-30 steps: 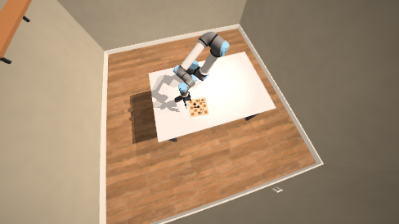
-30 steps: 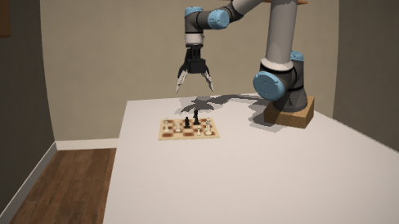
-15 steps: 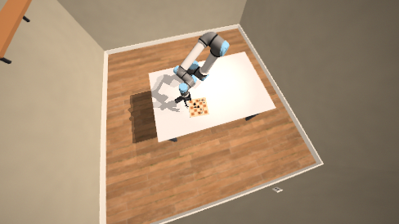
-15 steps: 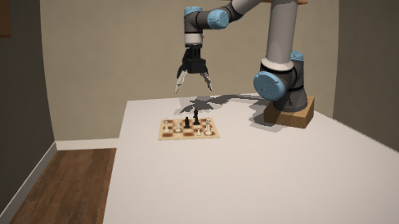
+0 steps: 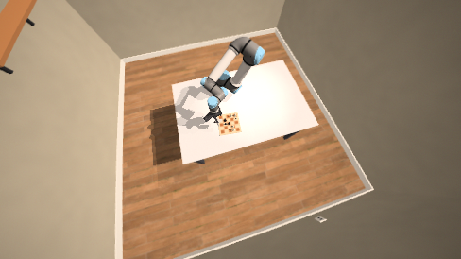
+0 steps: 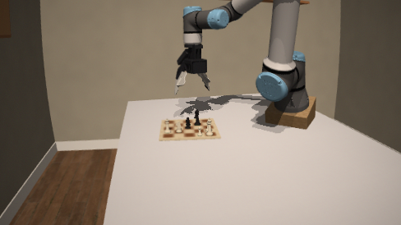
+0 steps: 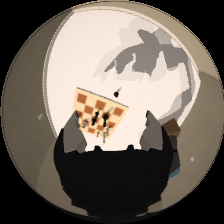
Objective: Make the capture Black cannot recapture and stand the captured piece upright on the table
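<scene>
A small chessboard (image 6: 190, 136) (image 5: 236, 130) (image 7: 83, 100) lies on the white table (image 6: 246, 171) (image 5: 274, 102). Several white pieces, such as one at the left (image 6: 167, 126) and one at the right (image 6: 209, 126), stand on it. A black piece (image 6: 187, 122) stands among them, and a taller black piece (image 6: 196, 117) is at the far edge. In the wrist view a small black piece (image 7: 116, 93) is on the table just off the board's edge; it looks upright. My gripper (image 6: 192, 81) (image 5: 213, 117) (image 7: 112, 110) is open and empty, high above the table behind the board.
The arm's base sits on a wooden block (image 6: 291, 115) at the back right of the table. The table's left edge (image 6: 117, 158) drops to a wooden floor (image 6: 62, 187). An orange shelf (image 5: 16, 19) hangs on the wall.
</scene>
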Controlling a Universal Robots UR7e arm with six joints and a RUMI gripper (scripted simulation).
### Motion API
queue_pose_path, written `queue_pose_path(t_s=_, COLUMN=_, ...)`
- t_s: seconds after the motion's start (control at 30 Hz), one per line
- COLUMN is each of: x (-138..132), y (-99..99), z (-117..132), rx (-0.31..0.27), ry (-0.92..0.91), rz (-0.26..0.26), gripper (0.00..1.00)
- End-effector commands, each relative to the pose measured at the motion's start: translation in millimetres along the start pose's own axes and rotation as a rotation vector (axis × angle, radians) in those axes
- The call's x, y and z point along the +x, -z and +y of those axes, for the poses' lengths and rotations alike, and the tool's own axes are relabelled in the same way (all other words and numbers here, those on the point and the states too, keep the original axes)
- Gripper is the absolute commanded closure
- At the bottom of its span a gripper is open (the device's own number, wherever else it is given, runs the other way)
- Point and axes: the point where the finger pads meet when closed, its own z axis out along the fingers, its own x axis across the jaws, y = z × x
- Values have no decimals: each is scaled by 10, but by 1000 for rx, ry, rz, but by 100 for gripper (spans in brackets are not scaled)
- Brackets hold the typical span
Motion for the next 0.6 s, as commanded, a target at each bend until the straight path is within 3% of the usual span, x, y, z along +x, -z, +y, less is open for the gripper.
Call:
queue_pose_path(t_s=0.0, x=-66, y=11, z=7, rx=0, ry=119, rz=-1, gripper=0)
queue_pose_path(t_s=0.57, x=-336, y=42, z=85, rx=0, ry=610, rz=1, gripper=0)
